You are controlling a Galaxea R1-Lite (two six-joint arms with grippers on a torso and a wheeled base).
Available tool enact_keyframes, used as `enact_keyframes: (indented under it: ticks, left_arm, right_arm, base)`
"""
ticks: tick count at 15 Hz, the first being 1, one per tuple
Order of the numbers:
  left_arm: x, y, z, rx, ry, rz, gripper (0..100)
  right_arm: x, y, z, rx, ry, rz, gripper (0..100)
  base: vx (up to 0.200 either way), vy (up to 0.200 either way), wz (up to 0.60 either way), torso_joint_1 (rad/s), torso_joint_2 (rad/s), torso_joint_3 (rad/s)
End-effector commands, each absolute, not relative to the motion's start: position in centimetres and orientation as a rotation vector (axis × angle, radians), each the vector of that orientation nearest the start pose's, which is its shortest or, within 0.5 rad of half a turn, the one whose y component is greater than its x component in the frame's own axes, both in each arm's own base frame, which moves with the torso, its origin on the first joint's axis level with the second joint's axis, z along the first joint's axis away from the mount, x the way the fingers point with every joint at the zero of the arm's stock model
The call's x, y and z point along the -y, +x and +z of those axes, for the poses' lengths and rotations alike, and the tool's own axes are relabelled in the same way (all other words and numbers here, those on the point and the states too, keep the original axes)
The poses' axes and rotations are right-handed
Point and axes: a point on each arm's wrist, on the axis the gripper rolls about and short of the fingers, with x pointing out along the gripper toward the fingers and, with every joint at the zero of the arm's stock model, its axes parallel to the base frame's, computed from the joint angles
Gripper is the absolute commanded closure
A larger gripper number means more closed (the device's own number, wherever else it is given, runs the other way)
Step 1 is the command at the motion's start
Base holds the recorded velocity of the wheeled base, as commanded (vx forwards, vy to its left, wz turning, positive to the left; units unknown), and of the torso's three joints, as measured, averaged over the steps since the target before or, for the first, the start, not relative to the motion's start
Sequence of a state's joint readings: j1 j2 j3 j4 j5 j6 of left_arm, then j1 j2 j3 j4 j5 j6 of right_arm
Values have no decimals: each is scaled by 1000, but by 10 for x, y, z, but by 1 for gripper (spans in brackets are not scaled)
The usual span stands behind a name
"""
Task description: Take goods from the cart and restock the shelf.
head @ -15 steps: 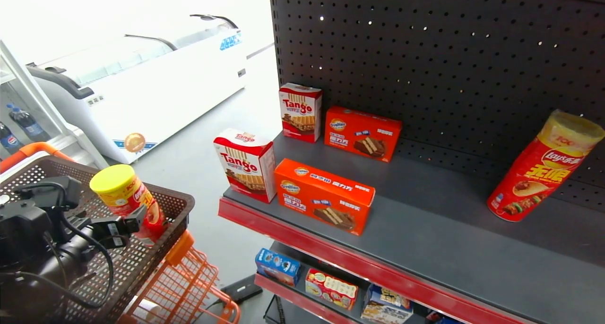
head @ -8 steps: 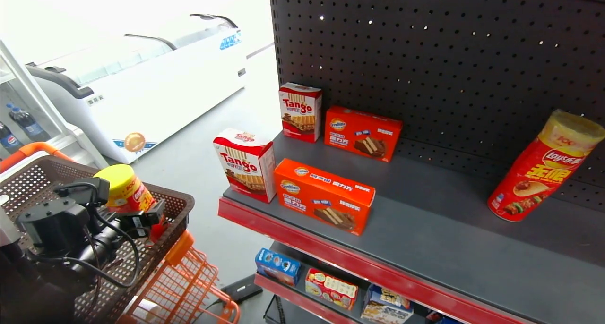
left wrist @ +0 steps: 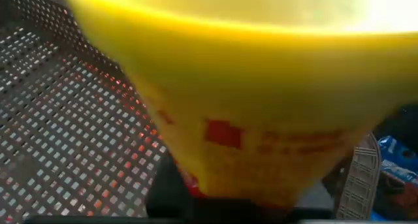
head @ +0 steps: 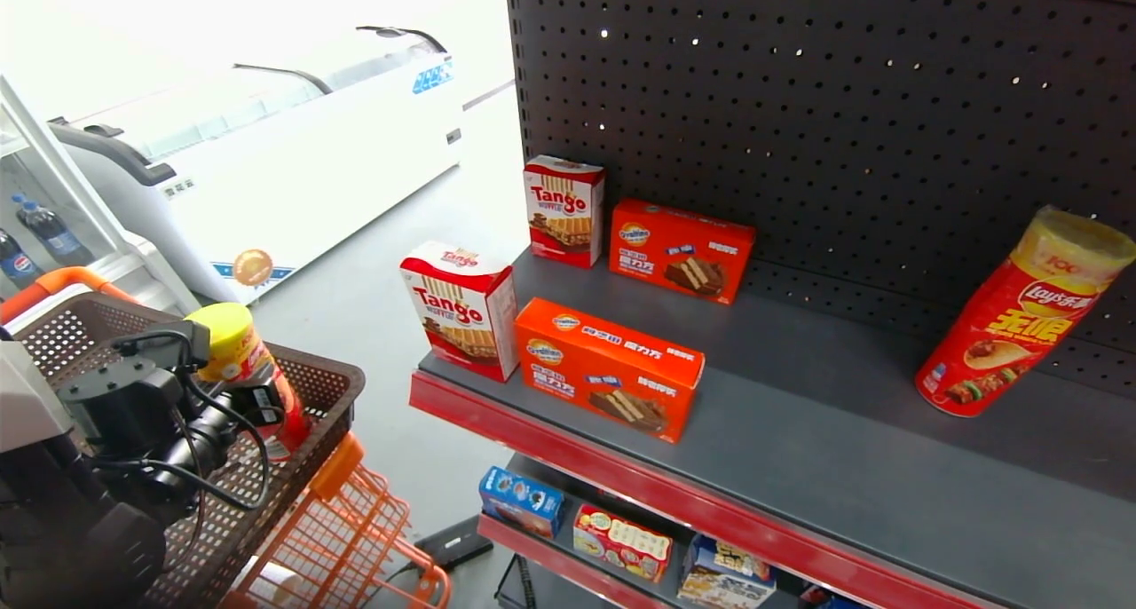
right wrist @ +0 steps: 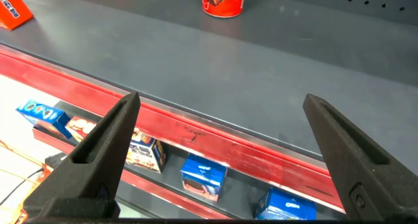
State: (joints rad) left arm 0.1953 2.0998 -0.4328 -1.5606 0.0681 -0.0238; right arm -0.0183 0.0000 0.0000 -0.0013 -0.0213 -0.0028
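Above the cart basket [head: 342, 385], left fingers [head: 259, 401] grip the chip can [head: 232, 347]; right fingers [right wrist: 98, 152] gape open.

There's the left arm [head: 106, 431], matte black and chunky, thin black cables [head: 264, 471] looping off a boxy wrist module [head: 164, 347], pale grey casing [head: 27, 396] behind. Over on the right gripper [right wrist: 222, 106], two black wedge-shaped fingers [right wrist: 98, 162], flat-faced, tapering.

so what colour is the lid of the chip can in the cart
Yellow lid on a red can; head view shows it best.
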Motion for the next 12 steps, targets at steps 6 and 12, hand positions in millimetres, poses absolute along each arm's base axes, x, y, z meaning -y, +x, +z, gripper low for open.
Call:
enact_keyframes:
  ticks: [6,12]
  left_arm:
    - [-57,299,103,1,-9,252,100]
    - [-34,258,199,115,61,101,100]
  right_arm:
    - [0,-23,76,1,-3,-40,0]
    - [0,-23,76,1,-3,-40,0]
  base:
    - [0,0,0,0,0,0]
    - [0,0,0,0,0,0]
